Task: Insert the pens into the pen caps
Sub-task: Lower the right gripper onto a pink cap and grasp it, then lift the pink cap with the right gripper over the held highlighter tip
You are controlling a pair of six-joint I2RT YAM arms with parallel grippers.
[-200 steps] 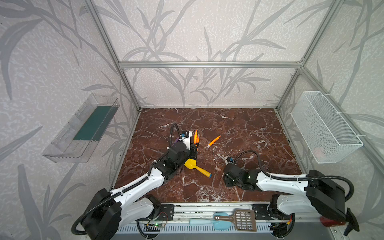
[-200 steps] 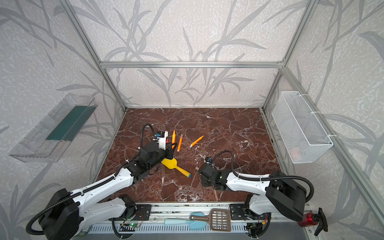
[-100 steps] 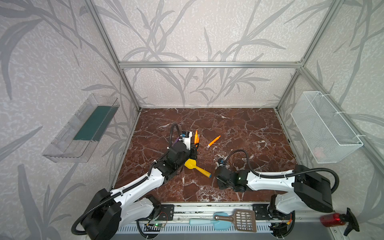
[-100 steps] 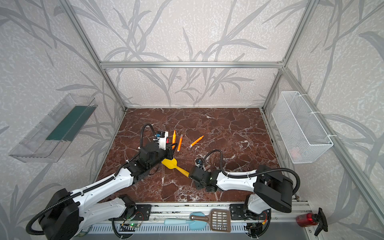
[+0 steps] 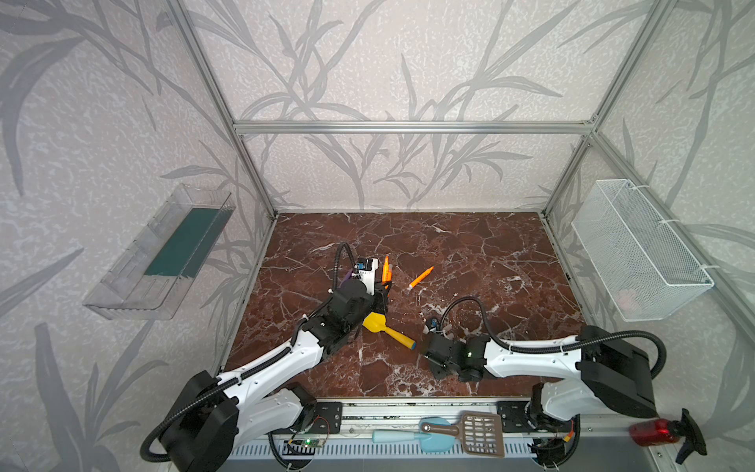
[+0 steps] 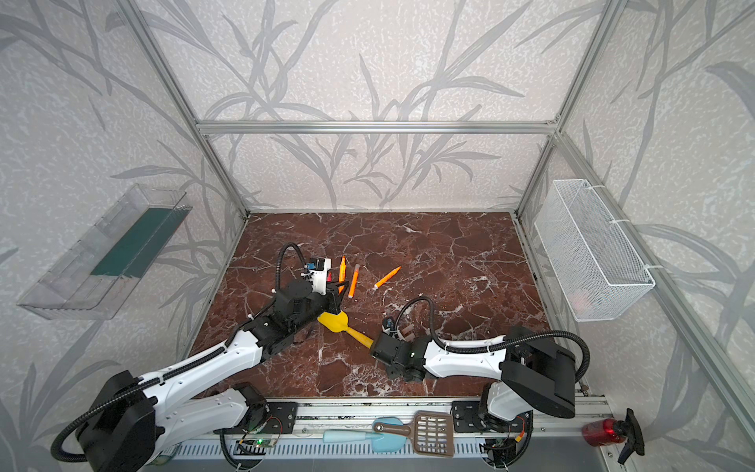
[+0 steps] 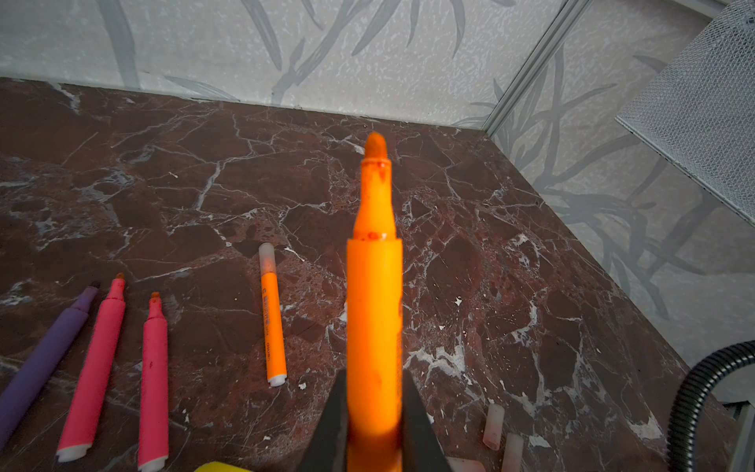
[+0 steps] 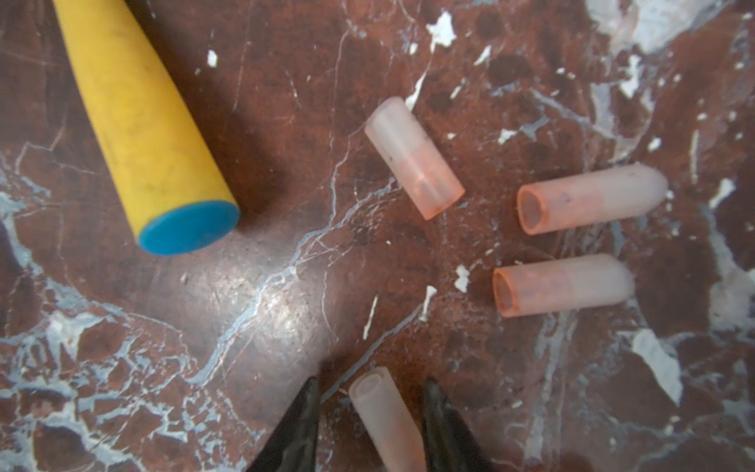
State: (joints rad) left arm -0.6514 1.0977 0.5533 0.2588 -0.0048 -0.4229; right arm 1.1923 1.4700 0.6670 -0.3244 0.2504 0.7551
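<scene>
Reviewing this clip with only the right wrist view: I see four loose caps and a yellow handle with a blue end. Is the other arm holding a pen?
Observer: Yes. The left hand is shut on an orange pen, whose bare tip points away from the hand.
Operator: Is any pen capped?
Observer: One. A second orange pen, lying loose, has a cap on its tip.
Operator: Which pens are left to do over there?
Observer: A purple pen and two pinkish-red pens lie side by side, all with bare tips.
</scene>
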